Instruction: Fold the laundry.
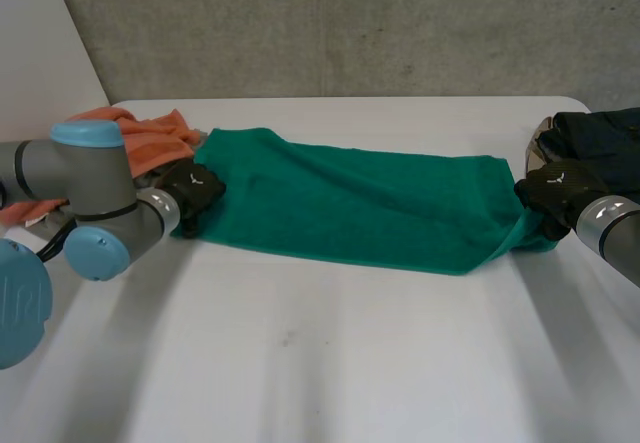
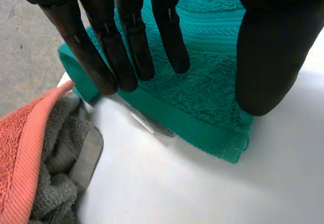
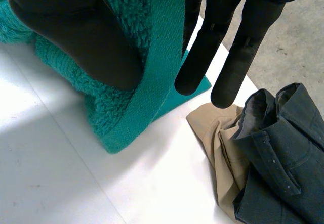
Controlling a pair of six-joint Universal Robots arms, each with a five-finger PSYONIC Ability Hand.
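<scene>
One long terry towel (image 1: 360, 203), right hand (image 1: 555, 195) pinching

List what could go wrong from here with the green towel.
1. The right hand pinches only a bunched end of the green towel; that end may slip out when lifted.
2. The left hand has straight fingers over the other end, not gripping, so a pull could drag the towel askew.
3. The orange cloth and the tan garment lie close to the towel's ends and might get caught up.

Robot hand (image 3: 76, 37) pinches green towel (image 3: 126, 102) near dark garment (image 3: 283, 153).
</scene>
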